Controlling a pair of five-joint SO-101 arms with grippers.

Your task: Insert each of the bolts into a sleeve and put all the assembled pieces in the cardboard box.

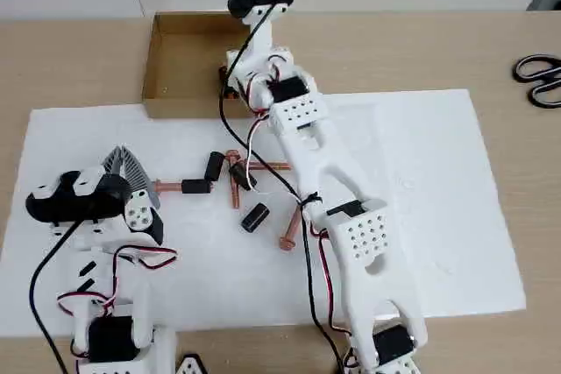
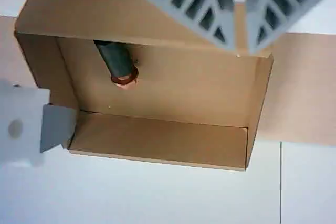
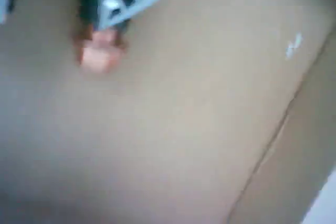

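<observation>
The open cardboard box (image 1: 162,94) stands at the table's far edge. My right gripper (image 1: 230,83) reaches into it by its right wall, open over a black sleeve with a copper bolt (image 3: 100,56) in it, lying on the box floor. That piece (image 2: 118,65) also shows inside the box in the left wrist view. On the white sheet lie several loose parts: a bolt pushed into a sleeve (image 1: 195,187), black sleeves (image 1: 214,165) (image 1: 255,217) and copper bolts (image 1: 235,192) (image 1: 288,236). My left gripper (image 1: 130,168) hangs shut and empty left of these parts, its grey fingers (image 2: 210,9) pointing at the box.
The white sheet (image 1: 421,181) covers most of the table. Scissors (image 1: 539,81) lie at the far right on bare wood. The right arm (image 1: 333,181) stretches diagonally across the sheet, its black cable trailing over the loose parts.
</observation>
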